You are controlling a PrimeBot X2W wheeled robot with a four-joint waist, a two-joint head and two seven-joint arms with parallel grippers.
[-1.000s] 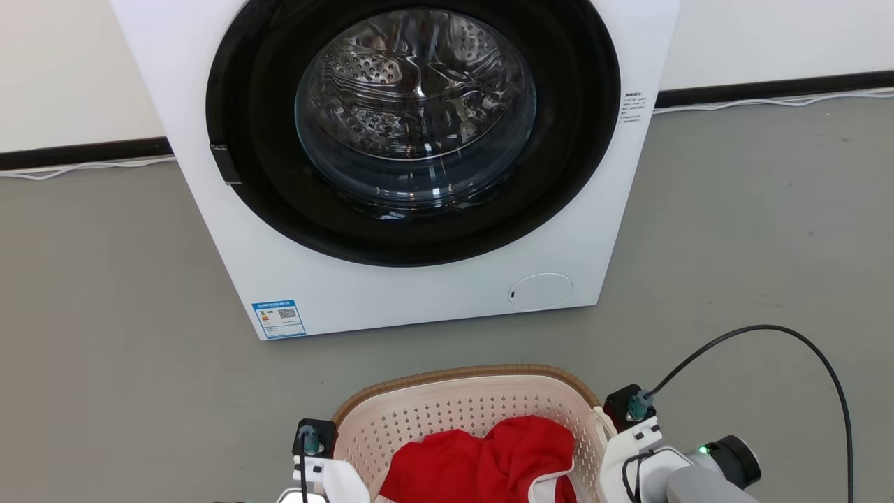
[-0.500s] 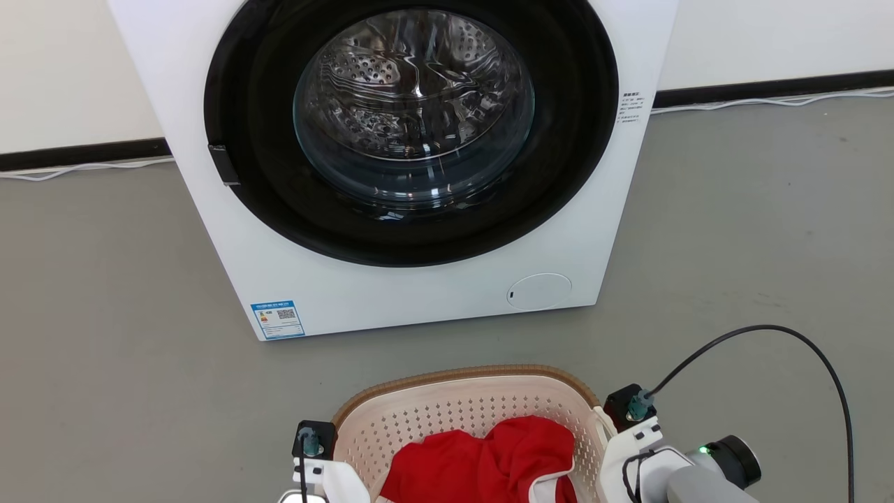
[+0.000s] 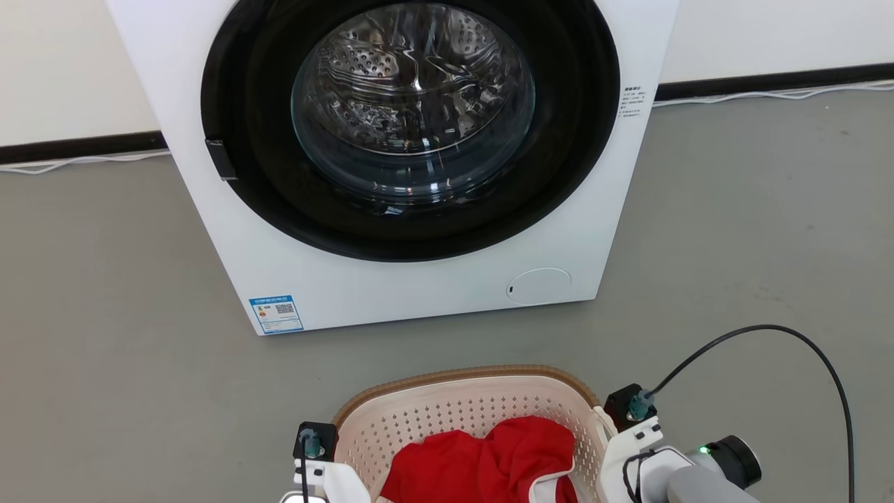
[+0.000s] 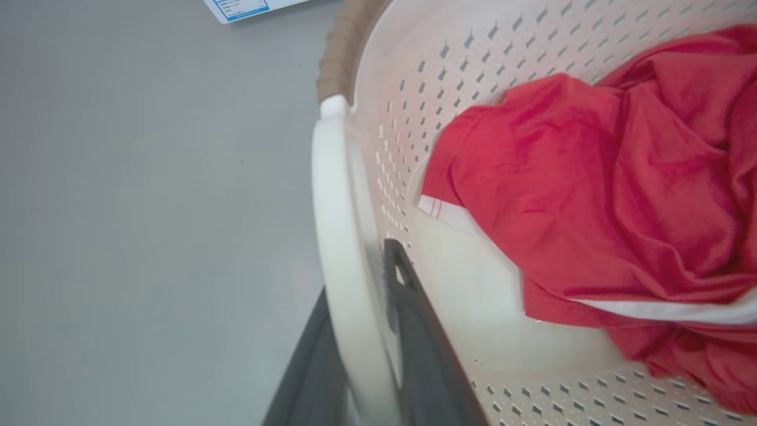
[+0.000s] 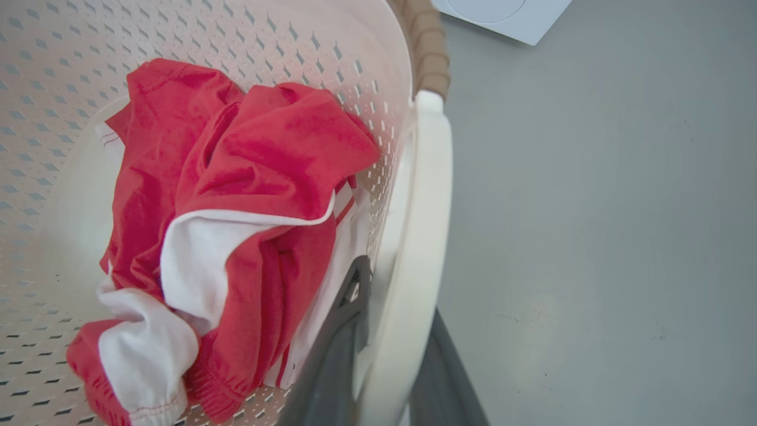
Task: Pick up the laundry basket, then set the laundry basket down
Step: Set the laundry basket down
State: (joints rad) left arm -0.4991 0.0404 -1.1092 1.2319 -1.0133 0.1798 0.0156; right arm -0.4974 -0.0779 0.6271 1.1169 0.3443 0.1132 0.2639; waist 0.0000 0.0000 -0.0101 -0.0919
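Observation:
The laundry basket (image 3: 461, 374), cream-white and perforated with a brown woven-look rim, hangs between my two arms in front of the washer. A red and white garment (image 3: 489, 461) lies inside it. In the left wrist view my left gripper (image 4: 358, 278) is shut on the basket's white left loop handle (image 4: 331, 225), one finger inside the wall and one outside. My right gripper (image 5: 396, 290) is likewise shut on the right loop handle (image 5: 420, 225). The garment (image 5: 254, 177) is bunched against the right wall.
A white front-loading washer (image 3: 391, 293) stands close ahead on the grey floor, its round glass door (image 3: 412, 105) shut. A black cable (image 3: 803, 342) arcs from my right wrist. White cables run along the dark skirting of the far wall.
The head view has shifted a little, so the washer sits slightly higher in the picture. The basket and both grippers keep their place in it, and both grips are unchanged.

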